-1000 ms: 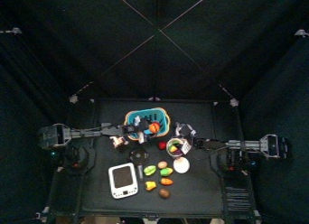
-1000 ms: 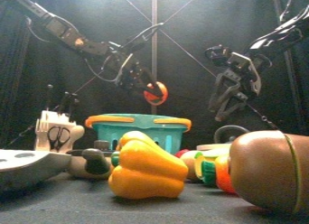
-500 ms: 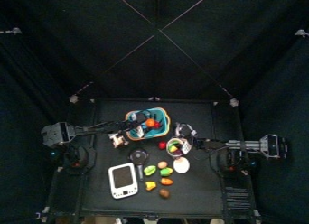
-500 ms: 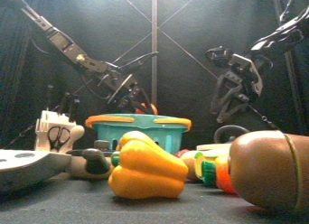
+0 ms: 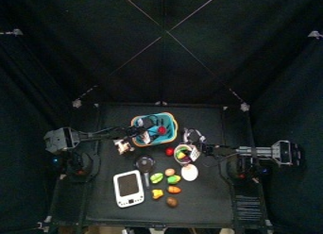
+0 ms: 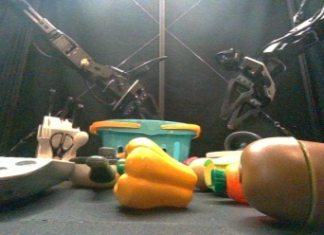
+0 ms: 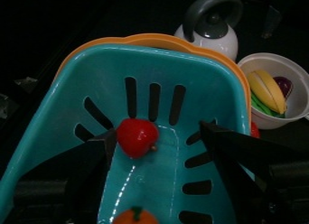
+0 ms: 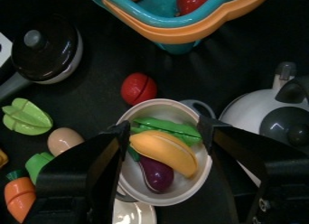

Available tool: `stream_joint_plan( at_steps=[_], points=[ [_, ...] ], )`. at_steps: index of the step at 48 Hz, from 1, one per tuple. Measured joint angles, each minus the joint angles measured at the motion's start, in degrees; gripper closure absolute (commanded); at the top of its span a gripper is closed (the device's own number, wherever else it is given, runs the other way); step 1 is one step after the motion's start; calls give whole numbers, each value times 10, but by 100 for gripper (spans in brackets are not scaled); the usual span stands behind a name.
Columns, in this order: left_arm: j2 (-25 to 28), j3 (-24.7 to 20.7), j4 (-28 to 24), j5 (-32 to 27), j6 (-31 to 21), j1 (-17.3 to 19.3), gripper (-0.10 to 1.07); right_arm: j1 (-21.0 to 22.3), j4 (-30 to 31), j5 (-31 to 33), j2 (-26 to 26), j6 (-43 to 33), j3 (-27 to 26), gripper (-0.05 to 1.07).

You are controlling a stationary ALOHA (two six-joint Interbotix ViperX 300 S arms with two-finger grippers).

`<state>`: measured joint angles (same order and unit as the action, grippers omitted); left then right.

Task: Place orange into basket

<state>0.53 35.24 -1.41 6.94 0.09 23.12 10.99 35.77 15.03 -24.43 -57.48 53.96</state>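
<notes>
The light-blue basket (image 5: pixel 154 125) with an orange rim stands at the middle back of the table; it also shows in the front view (image 6: pixel 146 136). The orange (image 7: pixel 136 215) lies on the basket's floor (image 7: pixel 72 128), next to a red fruit (image 7: pixel 136 135). My left gripper (image 7: pixel 157 142) is open and empty, its jaws just above the basket; it shows in the front view (image 6: pixel 133 101) at the basket's rim. My right gripper (image 8: pixel 163 128) is open and empty, hanging above a white bowl (image 8: pixel 133 115) of toy fruit to the right of the basket.
A yellow pepper (image 6: pixel 154 177) and a brown round toy (image 6: pixel 281 177) stand near the front edge. A red apple (image 8: pixel 137 87), a black pan (image 8: pixel 49 47) and a white kettle (image 8: pixel 272 115) surround the bowl. A white toy cooktop (image 5: pixel 127 188) lies front left.
My left gripper came down from above the basket with the orange, lowered to just above the basket and opened; the orange now lies inside. The right arm has not moved.
</notes>
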Motion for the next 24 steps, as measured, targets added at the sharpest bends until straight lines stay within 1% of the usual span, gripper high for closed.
stream_joint_plan(
  at_steps=[24],
  points=[
    [0,0,0,9,0,0,-5,0,-2,0,0,-1,0,9]
  ],
)
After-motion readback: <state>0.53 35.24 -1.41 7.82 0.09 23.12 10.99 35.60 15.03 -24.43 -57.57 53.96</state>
